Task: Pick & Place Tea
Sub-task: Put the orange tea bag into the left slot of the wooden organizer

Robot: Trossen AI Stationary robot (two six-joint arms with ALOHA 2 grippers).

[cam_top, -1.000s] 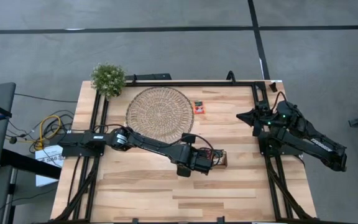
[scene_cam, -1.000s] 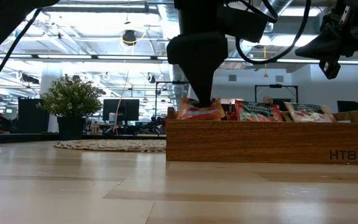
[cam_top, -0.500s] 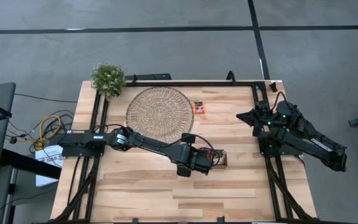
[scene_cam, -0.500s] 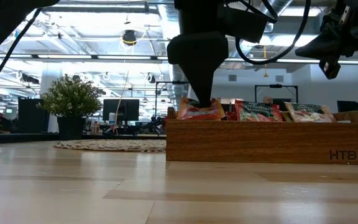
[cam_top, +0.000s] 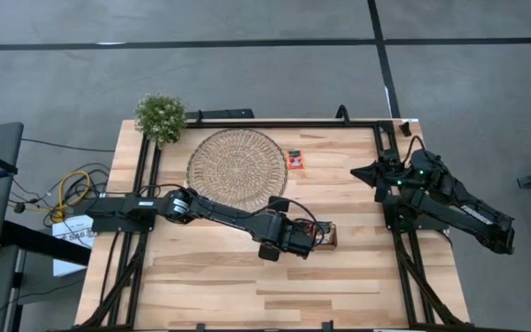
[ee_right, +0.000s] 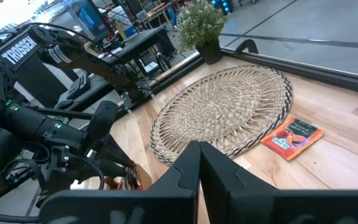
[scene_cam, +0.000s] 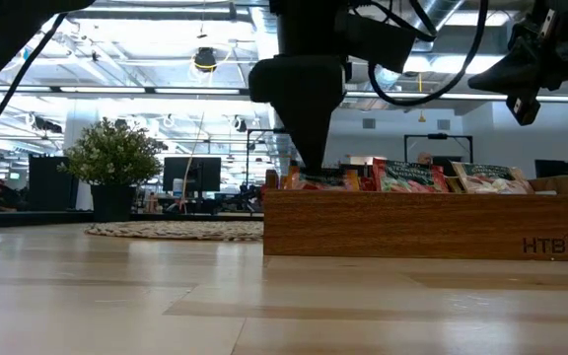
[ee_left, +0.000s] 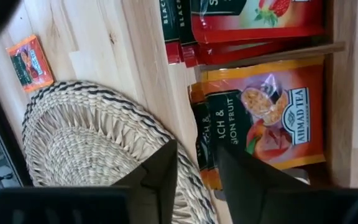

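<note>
Left wrist view alone shows the left pincer [ee_left: 197, 180] slightly spread above an orange sachet [ee_left: 263, 118]; right pincer [ee_right: 199, 163] pressed together.

- High view: straight down over the whole table [cam_top: 210, 277].
- Low view: at table-top height, level, close to the wooden tray [scene_cam: 422, 225].
- Left wrist view: close above the tray, beside the woven mat [ee_left: 86, 143].
- Right wrist view: farther off, shares that mat and the plant [ee_right: 199, 23].
</note>
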